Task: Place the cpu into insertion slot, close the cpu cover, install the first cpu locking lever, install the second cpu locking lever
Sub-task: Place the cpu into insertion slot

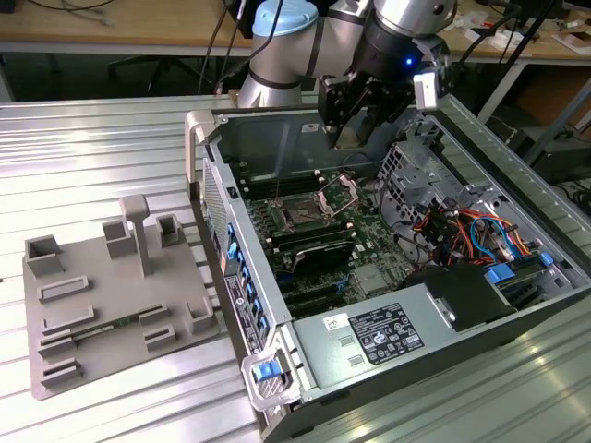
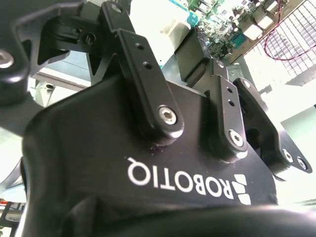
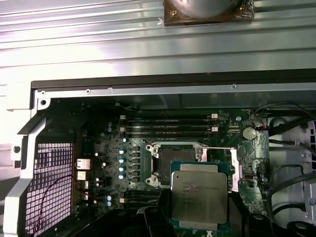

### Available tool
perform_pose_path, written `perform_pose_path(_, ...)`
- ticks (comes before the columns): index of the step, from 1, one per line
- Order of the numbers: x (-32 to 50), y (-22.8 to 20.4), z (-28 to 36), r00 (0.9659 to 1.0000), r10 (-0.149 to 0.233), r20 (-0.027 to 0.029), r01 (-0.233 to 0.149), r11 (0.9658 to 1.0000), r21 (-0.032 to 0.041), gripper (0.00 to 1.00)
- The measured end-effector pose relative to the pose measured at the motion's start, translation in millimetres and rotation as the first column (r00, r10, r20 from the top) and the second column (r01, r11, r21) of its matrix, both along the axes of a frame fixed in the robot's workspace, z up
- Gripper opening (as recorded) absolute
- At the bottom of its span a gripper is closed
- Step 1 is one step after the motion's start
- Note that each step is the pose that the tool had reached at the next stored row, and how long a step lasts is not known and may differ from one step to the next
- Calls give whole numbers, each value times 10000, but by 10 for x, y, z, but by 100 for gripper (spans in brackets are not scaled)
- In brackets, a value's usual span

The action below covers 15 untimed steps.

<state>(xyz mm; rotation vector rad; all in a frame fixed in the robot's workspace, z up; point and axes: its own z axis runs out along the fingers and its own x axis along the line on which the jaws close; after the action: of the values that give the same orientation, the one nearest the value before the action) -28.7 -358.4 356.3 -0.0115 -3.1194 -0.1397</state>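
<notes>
1. Position: in the exterior view the gripper (image 1: 354,137) hangs over the open case (image 1: 214,175), above the green board (image 3: 106,148).
2. Jaws: clamped on the cpu (image 3: 199,193). In the first wrist view the chip lies flat with its metal top facing the camera, and a dark finger (image 3: 150,222) bears on each of two opposite edges.
3. Where the cpu is: carried in the air and not seated. In the first wrist view it overlaps part of the slot (image 3: 165,157). Its height above the slot cannot be told.
4. Slot: open and bare, just beside the long memory slots (image 3: 168,129).
5. Cover (image 1: 339,192): stands raised beside the slot, on the exterior view's right. Nothing is closed or latched.
6. Handling, as a judgement: the chip should be light, stiff and thin. Its metal top looks smooth, so a slack edge grip could let it slide. The underside contacts and the slot's pins are likely fragile and would not tolerate pressing or dragging.
7. Hold, as a judgement: two opposite edges is the sound place to take it. That leaves the underside untouched and the other two edges free to meet the slot's rim.
8. Risk, as a judgement: a tilted or skewed chip could catch on the rim.
9. Other: a grey tray (image 1: 102,305) lies on the table, right beside the case.
</notes>
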Motion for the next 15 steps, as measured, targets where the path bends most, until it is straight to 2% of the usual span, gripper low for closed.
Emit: perform_pose_path(15,0,0,-28,10000,0,0,0,10000,0,55)
